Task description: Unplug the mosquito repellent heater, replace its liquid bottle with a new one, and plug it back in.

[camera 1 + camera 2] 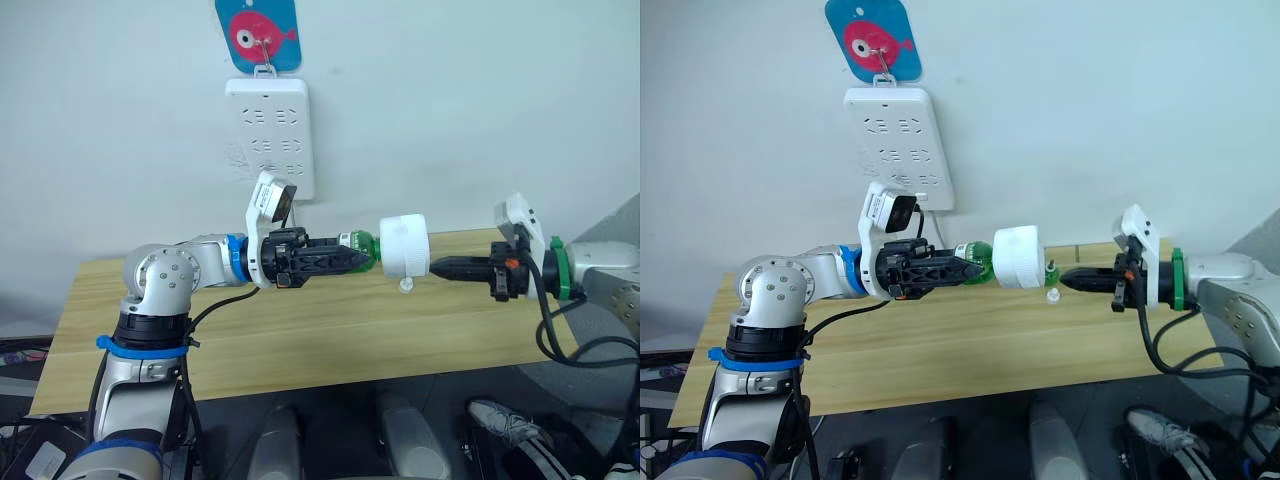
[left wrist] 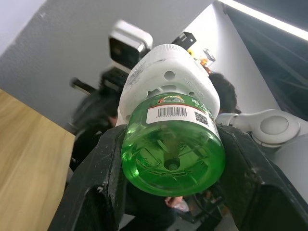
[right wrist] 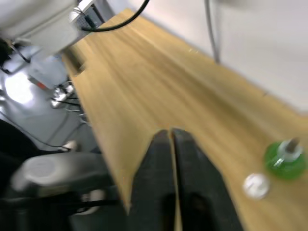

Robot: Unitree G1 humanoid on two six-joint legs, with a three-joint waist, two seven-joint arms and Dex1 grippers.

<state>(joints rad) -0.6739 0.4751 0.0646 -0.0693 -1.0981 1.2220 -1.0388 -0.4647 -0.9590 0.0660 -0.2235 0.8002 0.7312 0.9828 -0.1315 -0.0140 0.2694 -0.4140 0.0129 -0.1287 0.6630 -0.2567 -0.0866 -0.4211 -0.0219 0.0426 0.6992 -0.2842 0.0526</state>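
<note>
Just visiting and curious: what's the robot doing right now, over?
Left gripper shut on green bottle, still in heater, held above table. Right gripper shut, empty. Spare bottle and cap on table.

The tabletop [image 1: 300, 330] is pale wood, matt, with a fine straight grain. The mosquito repellent heater [image 1: 404, 245] is smooth white plastic with a soft sheen; the bottle [image 2: 172, 144] seated in it is clear green plastic — glossy, with a printed paper label. The left tool [image 1: 345, 262] clamping it is matt black plastic. On the wall at upper centre, the socket strip [image 1: 268, 130] looks smooth, white, plastic too.
</note>
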